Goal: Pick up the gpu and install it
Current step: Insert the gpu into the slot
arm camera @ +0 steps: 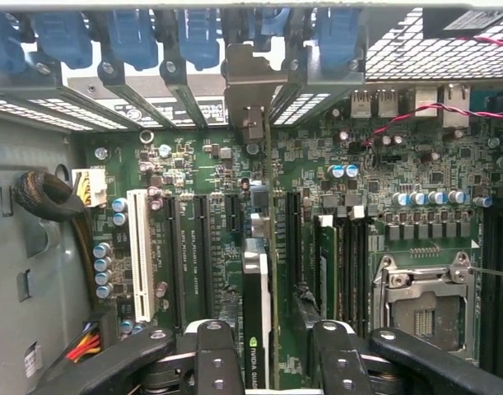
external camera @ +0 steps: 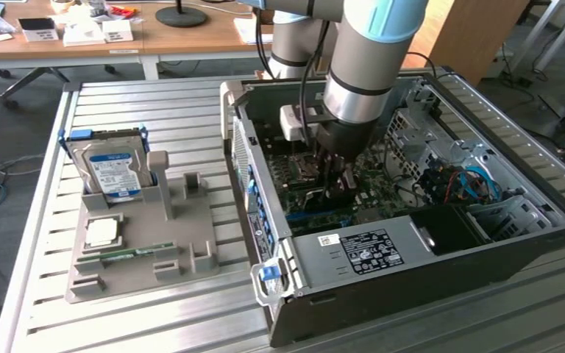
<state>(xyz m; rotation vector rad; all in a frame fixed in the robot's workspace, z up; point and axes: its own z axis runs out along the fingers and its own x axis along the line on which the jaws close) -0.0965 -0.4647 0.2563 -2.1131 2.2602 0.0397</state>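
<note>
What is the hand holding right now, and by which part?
The hand holds nothing; the gpu stands edge-on between its part-open fingers, upright in the motherboard slots.

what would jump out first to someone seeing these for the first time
The robot arm plunging into the open computer case on the slatted table. In the wrist view, the gpu stands edge-on between the black fingers over the green motherboard. On the exterior view's left, a hard drive stands in a grey holder.

The table (external camera: 126, 323) is made of long silver metal slats. On it, at the exterior view's left, a grey holder tray (external camera: 145, 250) lies flat. At the exterior view's right stands an open computer case (external camera: 410, 287), just beside the tray, not touching it.
</note>
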